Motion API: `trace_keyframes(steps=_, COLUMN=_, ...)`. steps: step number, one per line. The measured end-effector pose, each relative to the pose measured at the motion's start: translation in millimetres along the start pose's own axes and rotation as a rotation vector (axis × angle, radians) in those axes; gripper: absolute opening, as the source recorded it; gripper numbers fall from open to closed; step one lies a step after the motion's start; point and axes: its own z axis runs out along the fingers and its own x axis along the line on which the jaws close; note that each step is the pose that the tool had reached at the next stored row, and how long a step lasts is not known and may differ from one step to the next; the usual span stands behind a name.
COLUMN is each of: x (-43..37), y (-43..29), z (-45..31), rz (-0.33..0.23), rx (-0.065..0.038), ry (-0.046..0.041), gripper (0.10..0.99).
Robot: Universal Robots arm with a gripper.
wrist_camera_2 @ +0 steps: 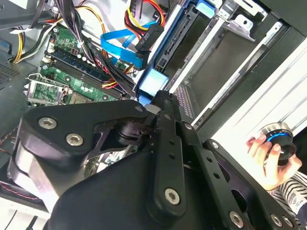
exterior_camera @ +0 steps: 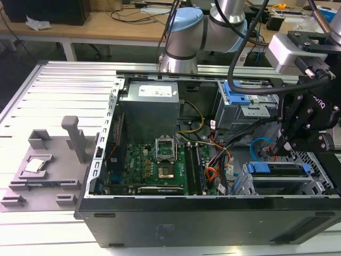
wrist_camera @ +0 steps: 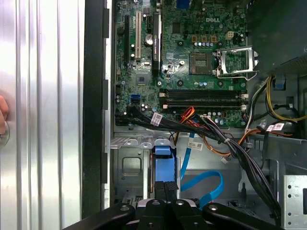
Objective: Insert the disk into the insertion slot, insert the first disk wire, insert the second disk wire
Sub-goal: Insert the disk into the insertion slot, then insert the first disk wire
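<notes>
The disk [exterior_camera: 277, 168], in its blue carrier, lies in the insertion slot [exterior_camera: 318, 181], the silver cage at the case's front corner on the exterior view's right. My gripper [exterior_camera: 285, 147] hangs just over the disk's inner end. In the first wrist view my gripper [wrist_camera: 167, 189] has its two black fingers together, right at the carrier's blue tab [wrist_camera: 162, 153]. The second disk wire [wrist_camera: 207, 184] loops loose beside the tab. The first disk wire [wrist_camera_2: 148, 32], orange-red with a dark plug, hangs free next to the light-blue second disk wire [wrist_camera_2: 120, 43].
The open case holds a green motherboard [exterior_camera: 154, 168], a grey power supply [exterior_camera: 149, 109] and a second grey cage with a blue latch [exterior_camera: 242, 98]. Black cable bundles [wrist_camera: 211, 132] cross near the cage. A hand [wrist_camera_2: 266, 155] holds a knob outside the case. A grey fixture [exterior_camera: 45, 168] lies at the exterior view's left.
</notes>
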Motion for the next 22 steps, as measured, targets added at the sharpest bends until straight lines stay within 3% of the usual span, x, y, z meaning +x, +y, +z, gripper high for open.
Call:
trace_keyframes(steps=4, x=0.0, y=-0.1, z=0.1, rz=0.000, rx=0.000, ry=0.0000, gripper=0.106)
trace_keyframes(steps=7, x=-0.3, y=-11.6, z=-0.3, rz=0.000, rx=0.000, ry=0.0000, gripper=0.106)
trace_keyframes(steps=17, x=-1.9, y=-37.4, z=-1.4, rz=0.000, rx=0.000, ry=0.0001, gripper=0.106)
trace_keyframes(steps=20, x=-6.6, y=-49.9, z=-1.9, rz=0.000, rx=0.000, ry=0.0002, gripper=0.106)
trace_keyframes(steps=22, x=-9.1, y=-54.0, z=-2.1, rz=0.000, rx=0.000, ry=0.0008, gripper=0.106)
